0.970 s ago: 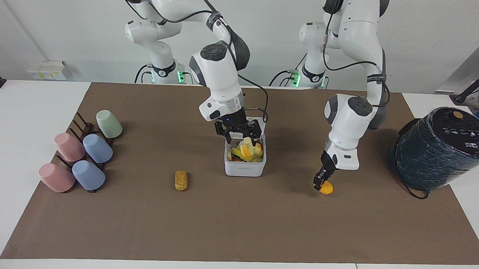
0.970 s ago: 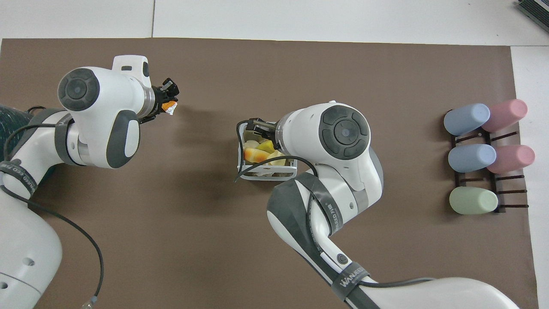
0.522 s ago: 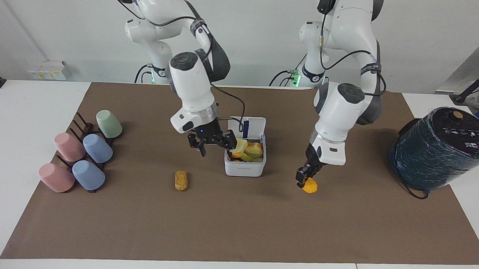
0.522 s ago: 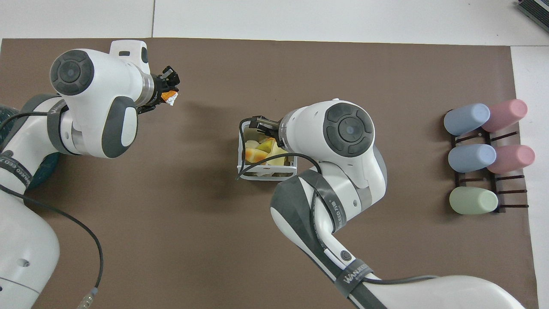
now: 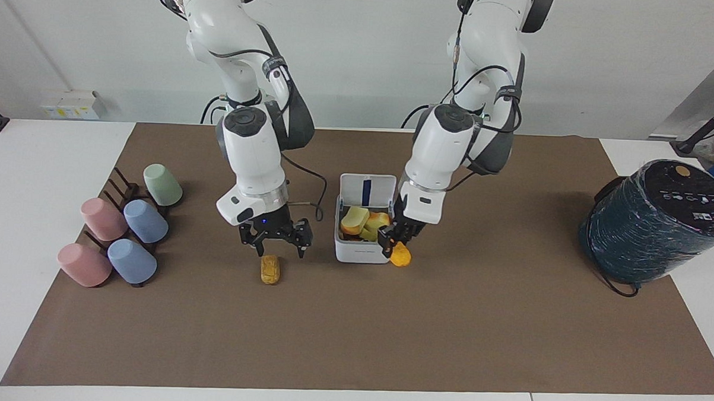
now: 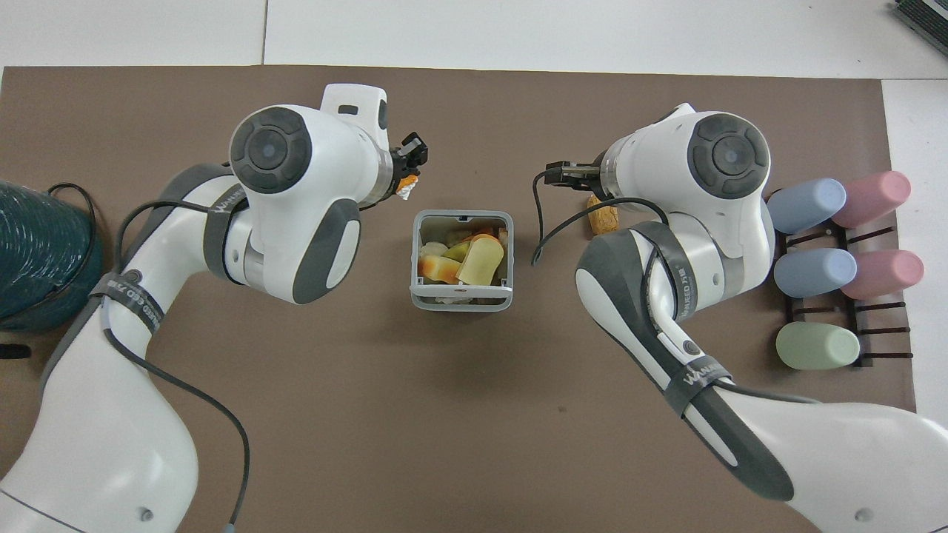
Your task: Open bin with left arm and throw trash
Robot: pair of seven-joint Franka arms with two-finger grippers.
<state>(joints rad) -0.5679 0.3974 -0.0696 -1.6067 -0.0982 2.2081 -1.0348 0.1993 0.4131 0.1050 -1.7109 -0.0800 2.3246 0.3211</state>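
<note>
The bin point(image 5: 364, 236) stands open, lid up, with the pale yellow slab point(image 5: 354, 220) already lying inside among other scraps. My left gripper point(image 5: 394, 243) pinches the orange wedge point(image 5: 400, 256), carried just beside the bin's wall toward my left arm's end, not yet over the opening. My right gripper point(image 5: 276, 238) hovers with fingers spread directly above the brown oblong point(image 5: 269, 269), untouched on the mat. Two pieces remain to drop.

Left gripper point(image 5: 392, 240) carried orange wedge point(image 5: 400, 255) to bin point(image 5: 364, 252); right gripper point(image 5: 277, 236) left it.
</note>
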